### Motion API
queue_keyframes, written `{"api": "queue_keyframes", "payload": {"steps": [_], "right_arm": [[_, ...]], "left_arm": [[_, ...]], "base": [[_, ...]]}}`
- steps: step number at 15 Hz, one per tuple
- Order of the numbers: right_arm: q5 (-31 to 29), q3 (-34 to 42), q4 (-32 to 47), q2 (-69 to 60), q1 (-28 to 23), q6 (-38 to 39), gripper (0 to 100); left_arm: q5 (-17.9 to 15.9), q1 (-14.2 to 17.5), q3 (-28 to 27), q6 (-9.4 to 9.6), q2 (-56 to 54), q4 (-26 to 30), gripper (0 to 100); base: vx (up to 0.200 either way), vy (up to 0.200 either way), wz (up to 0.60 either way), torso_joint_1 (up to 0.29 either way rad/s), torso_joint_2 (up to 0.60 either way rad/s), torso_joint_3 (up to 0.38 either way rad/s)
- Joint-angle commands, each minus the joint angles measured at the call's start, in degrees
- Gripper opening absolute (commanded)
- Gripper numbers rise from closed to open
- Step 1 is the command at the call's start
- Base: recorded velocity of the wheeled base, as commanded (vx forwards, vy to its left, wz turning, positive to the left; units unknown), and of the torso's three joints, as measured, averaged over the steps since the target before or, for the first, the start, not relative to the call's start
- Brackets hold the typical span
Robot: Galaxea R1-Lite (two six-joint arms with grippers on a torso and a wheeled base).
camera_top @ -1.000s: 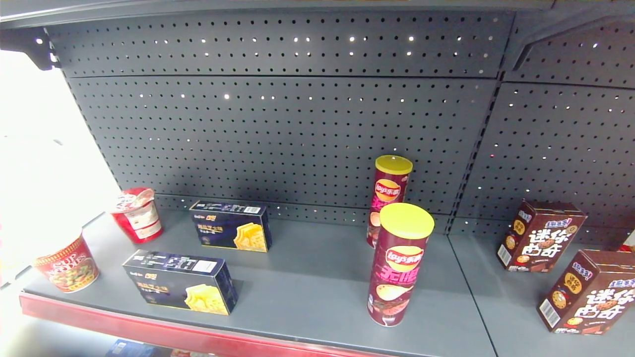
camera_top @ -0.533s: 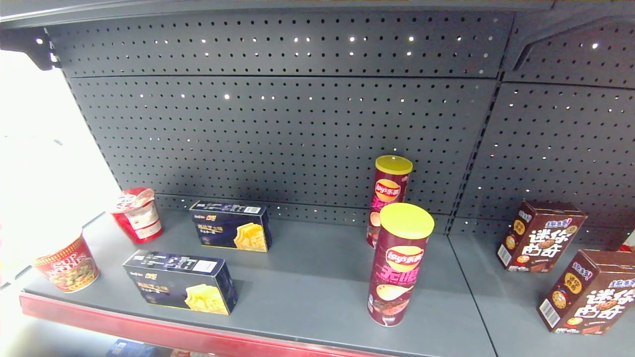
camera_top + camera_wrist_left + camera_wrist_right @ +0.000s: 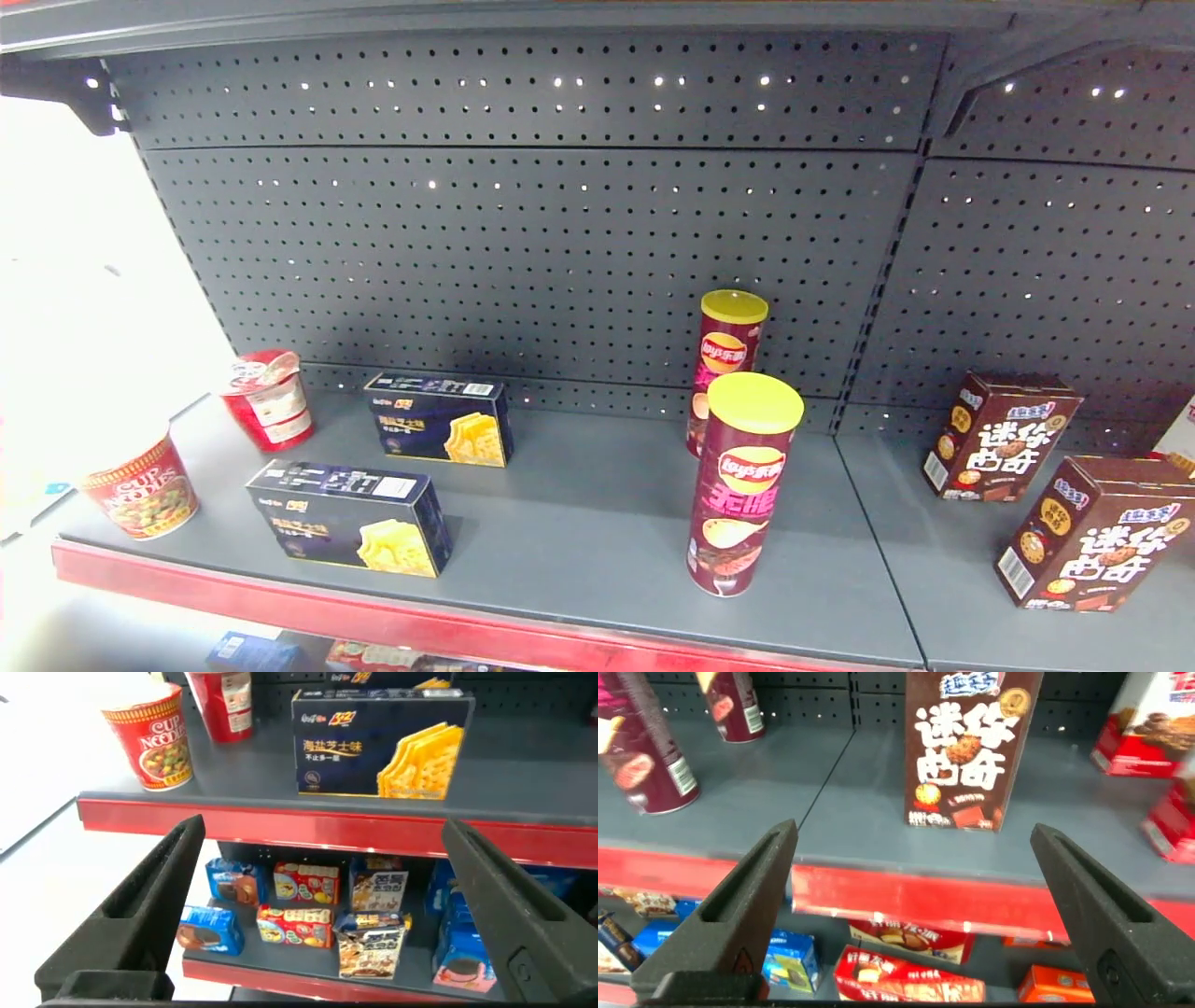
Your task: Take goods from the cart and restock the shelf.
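Note:
The grey shelf (image 3: 579, 523) with a red front strip holds two red noodle cups (image 3: 140, 490), two dark blue cracker boxes (image 3: 350, 518), two maroon chip cans with yellow lids (image 3: 742, 485) and two brown cookie boxes (image 3: 1088, 532). My left gripper (image 3: 322, 910) is open and holds nothing, in front of the shelf edge near a blue cracker box (image 3: 378, 742) and a noodle cup (image 3: 148, 733). My right gripper (image 3: 915, 905) is open and holds nothing, facing a brown cookie box (image 3: 966, 747) and the chip cans (image 3: 640, 751).
A perforated dark back panel (image 3: 523, 233) rises behind the goods, with another shelf overhead. A lower shelf (image 3: 308, 971) carries several snack packs and boxes. Bare shelf surface lies between the blue boxes and the chip cans.
The whole head view has shifted slightly, so the camera moved; the goods on the shelf stand as before.

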Motion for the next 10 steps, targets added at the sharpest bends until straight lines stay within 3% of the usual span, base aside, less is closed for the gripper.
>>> {"api": "queue_keyframes", "payload": {"steps": [1,4,10], "right_arm": [[0.0,0.0,0.0,0.1,0.0,0.0,100],[0.1,0.0,0.0,0.1,0.0,-0.1,100],[0.1,0.0,0.0,0.1,0.0,-0.1,100]], "left_arm": [[0.0,0.0,0.0,-0.1,0.0,0.0,100],[0.0,0.0,0.0,-0.45,0.0,0.0,100],[0.0,0.0,0.0,-0.54,0.0,0.0,100]], "base": [[0.0,0.0,0.0,0.0,0.0,0.0],[0.0,0.0,-0.6,0.009,0.01,-0.001],[0.0,0.0,0.0,0.0,0.0,0.0]]}}
